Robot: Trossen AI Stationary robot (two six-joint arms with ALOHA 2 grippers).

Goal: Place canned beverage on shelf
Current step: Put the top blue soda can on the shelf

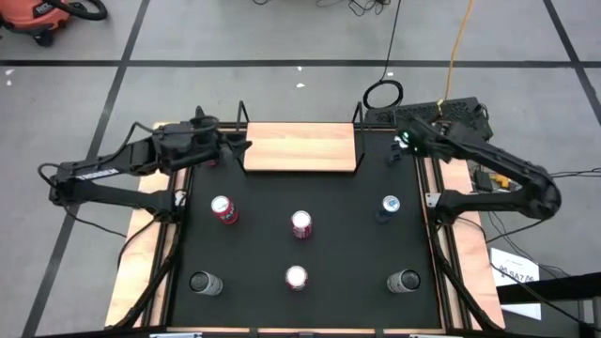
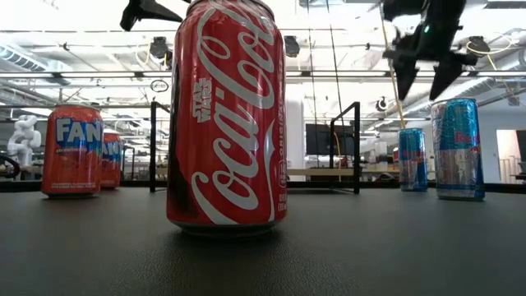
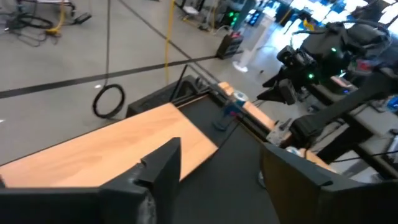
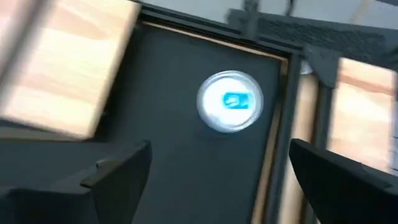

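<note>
I see the black-topped table (image 1: 310, 192) spread below both arms, and the shelf (image 1: 300, 146), a light-wood board with thin black rods at its corners, lying between my two grippers at the far edge, bare of cans.

My left gripper (image 1: 237, 145) hangs just beside the shelf's left end; in its wrist view the fingers (image 3: 163, 163) stand wide apart with nothing between them, the board directly ahead of them. My right gripper (image 1: 398, 150) hovers off the shelf's right end, jaws spread wide and empty in its own wrist view, looking straight down on a blue-tabbed can (image 4: 230, 101).

That blue can (image 1: 390, 206) stands on the table in the far right corner, by the shelf's right end. Further from both grippers, toward the near side, stand three red cans: one (image 1: 223, 210) below the left gripper, one (image 1: 300, 224) mid-table, and the Coca-Cola can (image 2: 226, 119) nearest the low camera. Two dark-topped cans (image 1: 202, 283) and (image 1: 405, 281) occupy the near corners.
</note>
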